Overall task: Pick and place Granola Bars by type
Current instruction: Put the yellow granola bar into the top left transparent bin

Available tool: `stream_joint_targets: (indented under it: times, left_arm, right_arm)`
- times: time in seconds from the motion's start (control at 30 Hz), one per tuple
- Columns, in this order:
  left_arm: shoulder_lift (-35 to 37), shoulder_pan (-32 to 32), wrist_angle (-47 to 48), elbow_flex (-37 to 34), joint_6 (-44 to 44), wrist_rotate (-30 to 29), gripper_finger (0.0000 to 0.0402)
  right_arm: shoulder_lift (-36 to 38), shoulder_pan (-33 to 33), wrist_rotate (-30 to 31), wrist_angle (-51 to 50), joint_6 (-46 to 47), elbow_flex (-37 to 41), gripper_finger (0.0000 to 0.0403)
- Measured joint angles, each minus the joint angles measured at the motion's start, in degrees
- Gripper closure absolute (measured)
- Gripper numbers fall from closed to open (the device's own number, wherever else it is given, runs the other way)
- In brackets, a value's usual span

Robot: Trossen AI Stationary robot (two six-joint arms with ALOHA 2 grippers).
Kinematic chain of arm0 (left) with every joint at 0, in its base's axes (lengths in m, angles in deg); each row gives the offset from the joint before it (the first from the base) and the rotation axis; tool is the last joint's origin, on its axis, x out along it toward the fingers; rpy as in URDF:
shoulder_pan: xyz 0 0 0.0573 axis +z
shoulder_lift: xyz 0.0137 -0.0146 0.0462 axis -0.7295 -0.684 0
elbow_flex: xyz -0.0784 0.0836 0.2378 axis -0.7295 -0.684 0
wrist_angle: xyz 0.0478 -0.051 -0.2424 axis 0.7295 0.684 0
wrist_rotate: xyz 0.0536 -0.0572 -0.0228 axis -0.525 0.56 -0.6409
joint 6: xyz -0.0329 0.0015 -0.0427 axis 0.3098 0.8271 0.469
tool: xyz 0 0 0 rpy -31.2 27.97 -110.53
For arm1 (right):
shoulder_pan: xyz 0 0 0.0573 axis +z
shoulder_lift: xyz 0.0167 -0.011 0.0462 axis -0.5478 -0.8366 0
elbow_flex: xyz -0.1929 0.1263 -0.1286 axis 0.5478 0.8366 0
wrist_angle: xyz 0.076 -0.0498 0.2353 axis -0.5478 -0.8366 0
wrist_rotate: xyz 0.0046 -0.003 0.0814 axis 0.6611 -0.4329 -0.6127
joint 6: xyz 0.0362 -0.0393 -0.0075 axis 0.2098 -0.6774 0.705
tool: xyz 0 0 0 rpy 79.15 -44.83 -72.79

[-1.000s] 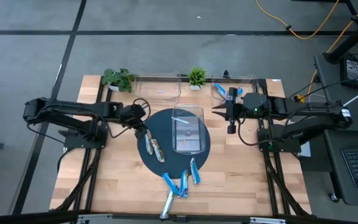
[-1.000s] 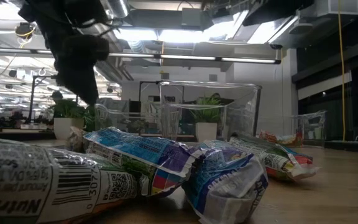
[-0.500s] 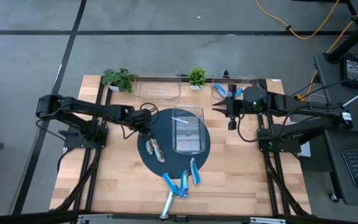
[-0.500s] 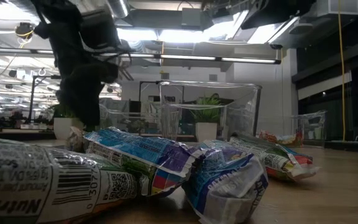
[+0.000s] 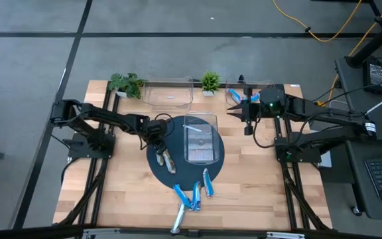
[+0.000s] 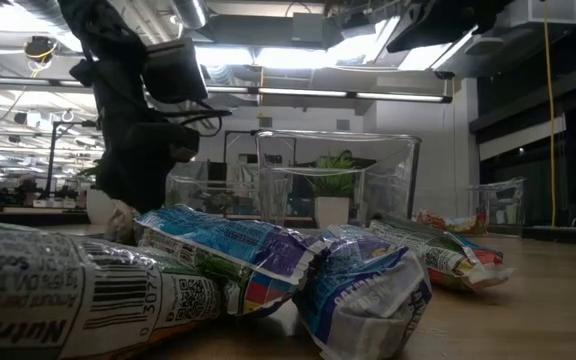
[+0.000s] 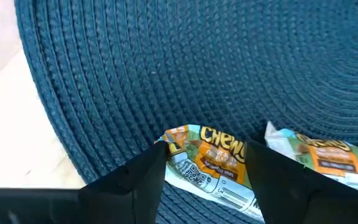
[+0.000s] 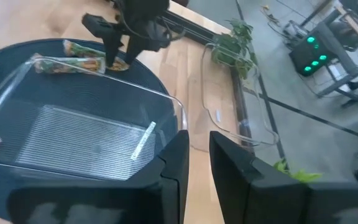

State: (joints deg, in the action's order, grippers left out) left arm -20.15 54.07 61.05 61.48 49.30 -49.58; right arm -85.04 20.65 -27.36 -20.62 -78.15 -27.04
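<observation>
Two brown-and-tan Granola Bars (image 5: 164, 158) lie side by side on the round blue mat (image 5: 178, 169). My left gripper (image 5: 156, 141) is low over them, open. In the left wrist view its fingers stand on either side of one bar (image 7: 207, 160), with the other bar (image 7: 325, 155) beside it. Several blue bars (image 5: 194, 194) and a silvery one (image 5: 178, 216) lie near the table's near edge, and fill the low view's foreground (image 6: 238, 250). My right gripper (image 5: 231, 113) hovers by the far right bin (image 5: 270, 86), slightly open and empty.
A clear bin (image 5: 199, 119) stands on the mat's right half, just right of my left gripper. Another clear bin (image 5: 168, 99) sits at the far edge between two potted plants (image 5: 126, 84) (image 5: 209, 81). Blue bars (image 5: 235, 97) lie in the far right bin.
My left gripper has come down onto the brown bars on the mat, staying open. My right gripper has drawn back a little toward the far edge. No bar has moved.
</observation>
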Motion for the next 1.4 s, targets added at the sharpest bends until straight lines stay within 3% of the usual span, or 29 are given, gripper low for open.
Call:
stream_joint_targets:
  times: [0.2, 0.53, 0.67, 1.0, 1.2, 1.4]
  left_arm:
    - [-0.6, 0.0, 0.2, 0.1, 1.3, -0.6, 0.0229]
    - [0.0, 0.0, 0.5, 0.0, 5.9, -0.9, 0.0361]
    - [2.4, 0.0, 1.5, -0.2, 7.0, -1.3, 0.0393]
    - [12.6, -0.6, 13.5, 7.4, 5.9, -6.3, 0.0398]
    - [17.2, -0.8, 14.1, 8.5, 6.3, -11.6, 0.0396]
    - [19.2, -1.6, 14.1, 8.5, 6.3, -11.9, 0.0396]
  right_arm:
    - [0.0, -1.8, -2.4, -0.1, 0.0, 0.0, 0.0335]
    - [0.0, -4.0, -5.6, -0.1, 0.0, 0.0, 0.0335]
    - [0.0, -4.2, -5.6, 0.0, 0.0, 0.0, 0.0335]
    - [0.0, -4.2, -5.7, 0.2, -2.8, 0.0, 0.0335]
    - [0.0, -4.2, -5.6, 0.2, -2.6, 0.0, 0.0335]
    - [0.0, -4.2, -5.6, 0.2, -2.5, 0.0, 0.0335]
